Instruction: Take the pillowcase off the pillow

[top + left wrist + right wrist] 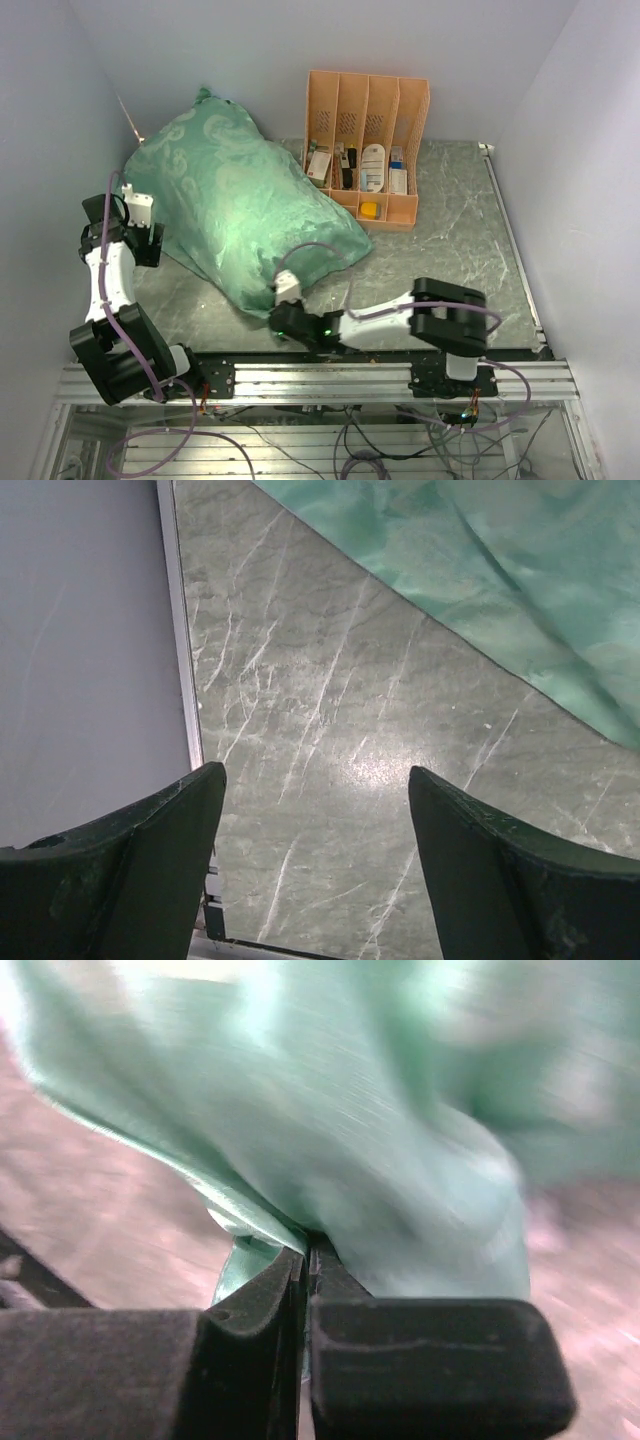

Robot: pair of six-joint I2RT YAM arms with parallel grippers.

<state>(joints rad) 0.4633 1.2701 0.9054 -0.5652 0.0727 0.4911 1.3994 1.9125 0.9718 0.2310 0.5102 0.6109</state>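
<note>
Right gripper (308, 1260): clamped tight on pillowcase (230, 200) near corner.
Left gripper (315, 780): spread wide, empty, over bare bench (330, 710).
Pillowcase position: bulging, left-centre, just left of rack (365, 140).

Pale walls (400, 40) enclose a grey-green marbled table (460, 250).

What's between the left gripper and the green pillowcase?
Only bare grey marbled tabletop before the shiny mint-green pillowcase, seen in the left wrist view.
</note>
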